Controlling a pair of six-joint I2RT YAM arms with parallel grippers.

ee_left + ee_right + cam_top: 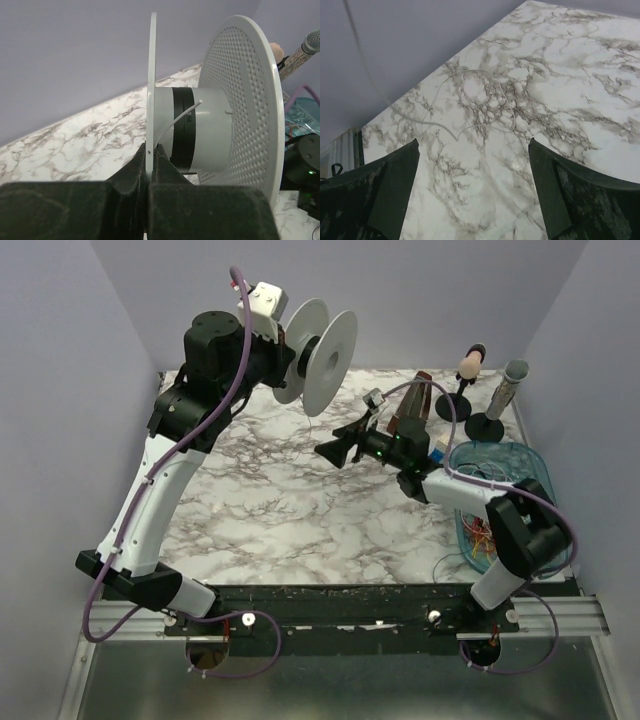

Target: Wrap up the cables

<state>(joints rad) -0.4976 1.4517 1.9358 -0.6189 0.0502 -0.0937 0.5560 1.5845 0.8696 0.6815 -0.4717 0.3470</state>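
1. Judged from these views, the wrapping has barely begun. The white spool (320, 352), upper centre of the overhead view, is held in the air, and its grey hub with a black band shows no turns of wire on it.
2. One thin pale cable (172, 125) has its free end sticking out in front of the hub. It curves down to the thin flange. A pale strand of the same kind hangs in loose curves above the marble table (300, 510), in the centre of the right wrist view.
3. The left gripper (151, 159), bottom centre of its wrist view, is pressed together, pinching the edge of the spool's thin flange.
4. The right gripper (472, 150) has its fingers spread wide with nothing between them. It hovers above the table, in the centre of the overhead view.
5. The one container is a clear blue bin (497, 446) at the right edge of the overhead view. In its lower part lies a tangle of coloured cables (480, 537), red, orange and yellow, not yet wound. Whether anything else is inside, I cannot tell.
6. Left to do, as I judge it: winding the pale cable, then the tangle.
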